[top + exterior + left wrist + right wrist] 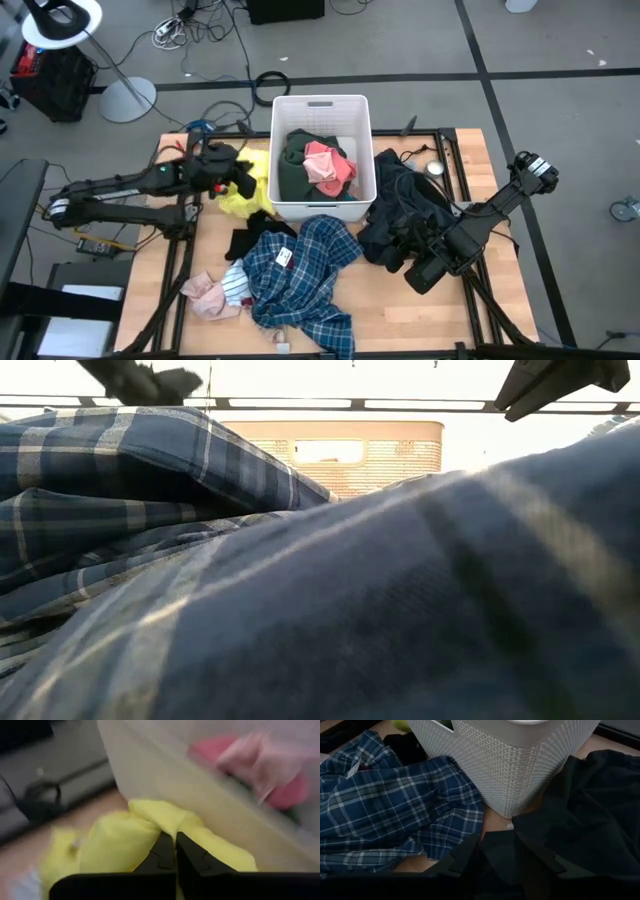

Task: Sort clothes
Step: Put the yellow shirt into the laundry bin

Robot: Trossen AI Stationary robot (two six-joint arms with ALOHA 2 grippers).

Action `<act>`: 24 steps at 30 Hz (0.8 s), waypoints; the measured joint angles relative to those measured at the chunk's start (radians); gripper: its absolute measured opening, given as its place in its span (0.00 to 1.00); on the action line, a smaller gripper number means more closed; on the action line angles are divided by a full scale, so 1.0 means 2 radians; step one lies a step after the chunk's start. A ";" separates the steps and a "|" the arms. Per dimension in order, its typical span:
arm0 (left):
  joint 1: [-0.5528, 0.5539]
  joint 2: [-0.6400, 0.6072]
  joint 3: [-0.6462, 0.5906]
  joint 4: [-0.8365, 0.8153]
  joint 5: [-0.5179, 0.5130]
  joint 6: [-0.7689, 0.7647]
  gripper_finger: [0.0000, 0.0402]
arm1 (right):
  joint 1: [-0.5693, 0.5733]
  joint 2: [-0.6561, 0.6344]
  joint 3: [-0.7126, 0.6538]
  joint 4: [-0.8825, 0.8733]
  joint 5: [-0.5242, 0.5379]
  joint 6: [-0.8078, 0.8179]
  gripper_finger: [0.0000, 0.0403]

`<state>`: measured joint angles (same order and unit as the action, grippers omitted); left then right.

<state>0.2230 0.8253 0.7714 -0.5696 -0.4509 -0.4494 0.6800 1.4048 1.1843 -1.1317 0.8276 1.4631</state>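
A white slotted basket (320, 110) at the table's far middle holds a dark green piece (292, 160) and a pink piece (328, 165). A yellow garment (245, 195) hangs by the basket's left wall, and my left gripper (240, 180) is shut on it. A blue plaid shirt (300, 270) lies spread at the near middle, and fills the low view (300, 590). A black garment (400, 210) lies heaped right of the basket; my right gripper (425, 265) is at its near edge, part open above the black cloth. A pink piece and striped sock (212, 295) lie near left. My left gripper pinches a raised fold of the yellow garment (167, 822) between its two shut fingers (162, 852), close to the basket's wall. The rest of the garment hangs from the fingers. How many layers it has, I cannot tell. My right gripper has nothing between its two fingers (465, 855), which stand apart above the black garment's near edge. The fingers point toward the basket's near right corner. The black garment lies on the table to the right.
A small black piece (243, 242) lies between the yellow garment and the plaid shirt. The basket's woven wall (520, 765) stands just ahead of my right gripper. Bare wood shows at the table's near right (420, 320). A round metal thing (435, 168) lies at the far right.
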 joint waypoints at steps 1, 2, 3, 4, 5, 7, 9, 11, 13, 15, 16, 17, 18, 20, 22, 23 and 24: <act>-0.006 -0.001 0.019 -0.008 -0.010 0.006 0.00 | 0.000 0.000 0.000 0.000 0.000 -0.001 0.31; -0.012 -0.002 0.036 -0.014 -0.018 0.014 0.00 | 0.000 0.000 0.000 0.000 0.000 -0.002 0.31; -0.017 -0.002 0.055 -0.019 -0.025 0.022 0.00 | 0.000 0.000 0.000 0.000 0.000 -0.003 0.31; -0.020 -0.002 0.072 -0.019 -0.031 0.032 0.00 | 0.000 0.000 0.000 0.000 0.000 -0.003 0.31; -0.022 -0.002 0.089 -0.019 -0.037 0.043 0.00 | 0.000 0.000 0.000 -0.001 0.000 -0.003 0.31; -0.024 -0.001 0.121 -0.019 -0.048 0.063 0.00 | 0.000 0.000 0.000 -0.002 0.000 -0.003 0.31; -0.025 0.000 0.149 -0.018 -0.062 0.080 0.00 | 0.000 0.000 0.000 -0.002 0.000 -0.003 0.31; -0.025 0.000 0.174 -0.018 -0.069 0.095 0.00 | 0.000 0.000 0.000 -0.002 0.000 -0.003 0.31; -0.025 0.000 0.197 -0.017 -0.074 0.109 0.00 | 0.000 0.000 0.000 -0.003 0.000 -0.003 0.31; -0.025 0.000 0.214 -0.015 -0.077 0.120 0.00 | 0.000 0.000 0.000 -0.006 0.000 -0.004 0.31; -0.025 -0.001 0.219 -0.012 -0.077 0.122 0.00 | 0.000 0.000 0.000 -0.006 0.000 -0.004 0.31; -0.025 -0.001 0.224 -0.009 -0.078 0.129 0.00 | 0.000 0.000 0.000 -0.007 0.000 -0.004 0.31; -0.024 0.000 0.228 -0.005 -0.078 0.132 0.00 | 0.000 0.000 0.000 -0.007 0.000 -0.004 0.31; -0.024 0.001 0.232 0.013 -0.077 0.143 0.00 | 0.000 0.000 0.000 -0.007 0.000 -0.004 0.31; -0.024 0.006 0.236 0.046 -0.076 0.160 0.00 | 0.000 0.000 0.000 -0.008 0.000 -0.004 0.31; -0.024 0.009 0.241 0.057 -0.072 0.171 0.00 | 0.000 0.000 0.000 -0.007 0.000 -0.004 0.31; -0.024 0.013 0.247 0.067 -0.067 0.182 0.00 | 0.000 0.000 0.000 -0.008 0.000 -0.003 0.31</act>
<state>0.1745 0.8521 1.2649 -0.4358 -0.5852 -0.0848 0.6800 1.4048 1.1843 -1.1469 0.8279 1.4565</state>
